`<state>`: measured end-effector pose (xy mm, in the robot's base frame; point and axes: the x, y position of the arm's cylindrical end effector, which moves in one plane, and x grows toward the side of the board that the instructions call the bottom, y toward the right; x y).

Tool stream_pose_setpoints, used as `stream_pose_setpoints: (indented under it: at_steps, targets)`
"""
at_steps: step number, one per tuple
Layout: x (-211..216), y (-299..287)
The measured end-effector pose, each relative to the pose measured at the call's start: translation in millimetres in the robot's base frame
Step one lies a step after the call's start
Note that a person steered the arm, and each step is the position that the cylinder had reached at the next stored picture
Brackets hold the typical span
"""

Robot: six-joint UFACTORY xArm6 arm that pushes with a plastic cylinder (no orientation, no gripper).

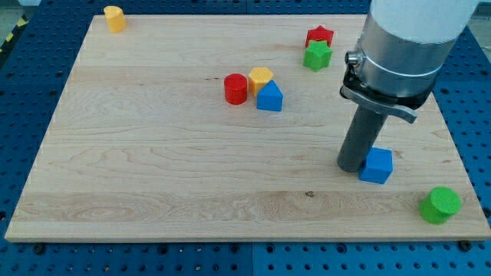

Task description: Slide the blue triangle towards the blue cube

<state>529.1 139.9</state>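
blue triangle (269, 97) sits mid-board toward the view's top, touching a yellow block (260, 77) w/ a red cylinder (235, 89) just beside them, while the blue cube (377, 165) lies lower right w/ my tip (352, 168) right against its left side, well apart from the triangle; no claw on this rig, just a bare rod, so nothing to spread or pinch. risk imo: tip is parked at the cube, not the triangle, so any careless move could shove the cube off toward the green cylinder (440, 205) & shift the goal, and coming in on the triangle from the upper left could drag the yellow & red along w/ it.
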Motion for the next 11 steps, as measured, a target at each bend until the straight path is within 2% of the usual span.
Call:
stream_pose_setpoints:
  at_steps: [4, 5, 6, 7, 8, 10, 11]
  targets:
    - [2, 6]
    - [1, -61]
    - [-43, -179]
    - [-112, -262]
    - [-118, -256]
    - [-138, -156]
    - [-142, -137]
